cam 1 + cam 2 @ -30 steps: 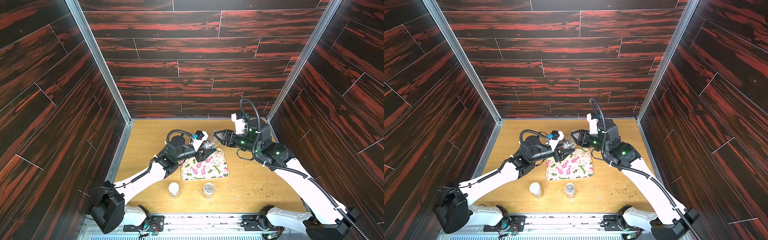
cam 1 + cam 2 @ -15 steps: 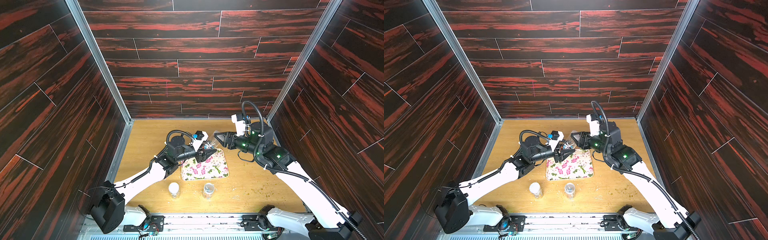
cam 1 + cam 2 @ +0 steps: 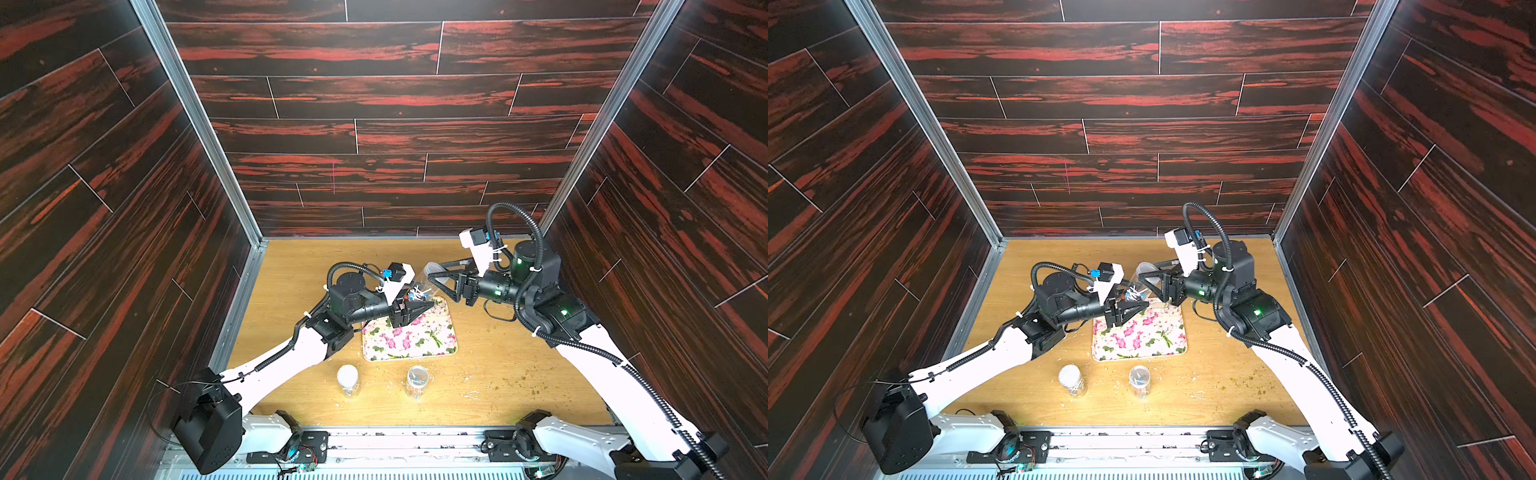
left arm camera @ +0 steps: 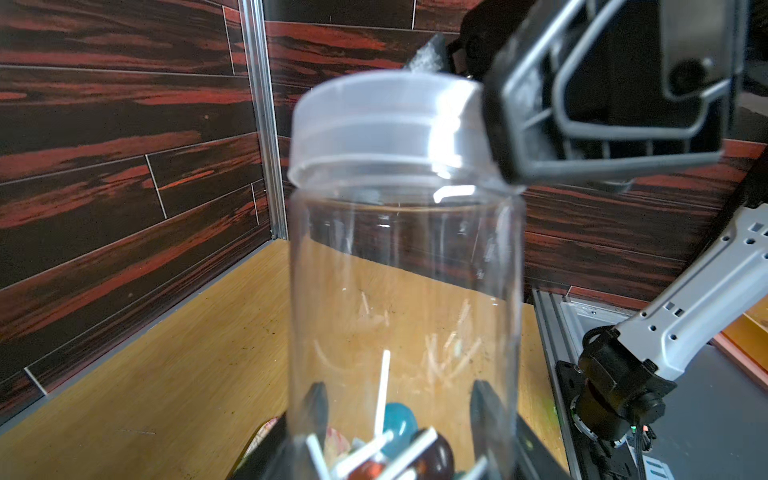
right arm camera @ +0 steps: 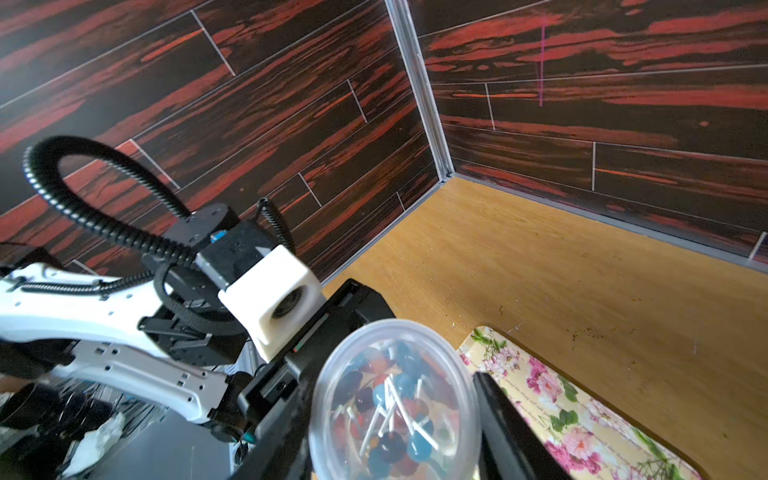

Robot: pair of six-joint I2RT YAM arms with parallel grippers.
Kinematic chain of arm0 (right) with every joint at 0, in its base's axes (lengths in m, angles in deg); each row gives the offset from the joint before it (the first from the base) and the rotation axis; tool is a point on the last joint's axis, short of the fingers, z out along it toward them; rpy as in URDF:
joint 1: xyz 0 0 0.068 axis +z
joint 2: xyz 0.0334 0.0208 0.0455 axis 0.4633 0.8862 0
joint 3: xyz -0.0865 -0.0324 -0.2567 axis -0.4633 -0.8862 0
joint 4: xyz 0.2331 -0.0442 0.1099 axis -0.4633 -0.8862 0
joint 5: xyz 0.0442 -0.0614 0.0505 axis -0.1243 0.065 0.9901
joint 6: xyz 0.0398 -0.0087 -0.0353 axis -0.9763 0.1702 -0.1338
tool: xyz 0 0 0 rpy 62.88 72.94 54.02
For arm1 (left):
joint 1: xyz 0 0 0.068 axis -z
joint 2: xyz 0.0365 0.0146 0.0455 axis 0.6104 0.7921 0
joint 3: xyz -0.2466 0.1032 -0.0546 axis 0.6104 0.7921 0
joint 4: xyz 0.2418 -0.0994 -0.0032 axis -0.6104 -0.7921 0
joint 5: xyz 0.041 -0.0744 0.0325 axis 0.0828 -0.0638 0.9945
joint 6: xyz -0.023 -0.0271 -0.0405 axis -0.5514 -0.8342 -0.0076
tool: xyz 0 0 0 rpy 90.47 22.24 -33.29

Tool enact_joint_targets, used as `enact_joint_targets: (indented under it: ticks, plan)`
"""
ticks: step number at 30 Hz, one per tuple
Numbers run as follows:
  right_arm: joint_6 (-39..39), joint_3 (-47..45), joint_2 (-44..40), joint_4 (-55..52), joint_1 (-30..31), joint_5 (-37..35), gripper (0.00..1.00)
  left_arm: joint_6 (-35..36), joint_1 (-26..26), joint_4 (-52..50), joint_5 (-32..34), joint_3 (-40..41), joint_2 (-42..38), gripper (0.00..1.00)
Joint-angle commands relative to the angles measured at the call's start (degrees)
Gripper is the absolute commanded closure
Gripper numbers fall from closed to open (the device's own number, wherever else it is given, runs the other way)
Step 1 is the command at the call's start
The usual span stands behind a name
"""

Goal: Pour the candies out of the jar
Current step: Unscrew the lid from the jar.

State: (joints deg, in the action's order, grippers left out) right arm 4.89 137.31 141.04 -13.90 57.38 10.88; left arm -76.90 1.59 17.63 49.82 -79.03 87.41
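The jar [image 4: 405, 270] is clamped near its base by the left gripper [image 4: 401, 411], above the far edge of the floral tray [image 3: 409, 340]. This is presumably so that the lid [image 4: 386, 124], pinched by the right gripper [image 5: 395, 386], can be unscrewed. The candies [image 5: 390, 419] lie inside.

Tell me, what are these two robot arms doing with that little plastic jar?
They are handling one clear jar together, held up and tilted by the far edge of the flowered tray. The left end effector grips the jar's body, and the right end effector is closed on its translucent lid. The lid is on, so the candies, on white sticks, are all inside and nothing is poured yet. Two other jars stand untouched nearer the front.
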Motion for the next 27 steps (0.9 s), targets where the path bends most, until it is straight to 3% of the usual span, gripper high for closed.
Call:
enact_joint_targets:
  ticks: [1,9,16,27]
  plan:
    - [8.2,-0.2,0.3,-0.4,-1.3,8.0,0.63,-2.8,0.4,1.9,-1.8,-0.2,-3.1,0.57]
    - [16.5,1.3,2.4,-1.0,-4.9,20.7,0.62,-4.3,0.3,3.1,-2.7,0.3,-3.9,0.57]
    - [21.9,4.9,5.7,-7.0,-5.4,21.0,0.55,-4.9,0.3,3.8,-2.6,0.5,-4.0,0.57]
    - [14.8,3.4,3.4,-5.2,-5.1,19.1,0.23,-5.6,0.3,5.8,-1.7,0.6,-2.6,0.57]
